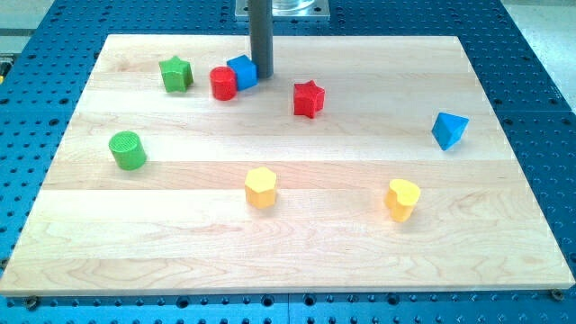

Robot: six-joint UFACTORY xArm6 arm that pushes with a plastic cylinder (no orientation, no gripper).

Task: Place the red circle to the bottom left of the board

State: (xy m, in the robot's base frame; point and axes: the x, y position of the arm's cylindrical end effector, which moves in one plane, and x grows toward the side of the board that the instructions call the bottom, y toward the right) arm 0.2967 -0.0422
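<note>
The red circle (223, 83) stands near the view's top left of the wooden board (288, 252). It touches a blue cube (242, 71) on its right. My tip (263, 75) is just right of the blue cube, close to it or touching it, with the cube between the tip and the red circle. A green star (176, 74) lies left of the red circle. A red star (308, 99) lies right of and below my tip.
A green cylinder (128, 150) stands at the view's left. A yellow hexagon (260, 188) and a yellow heart (402, 199) lie lower in the middle. A blue triangle-like block (449, 130) sits at the right. Blue perforated table (540, 108) surrounds the board.
</note>
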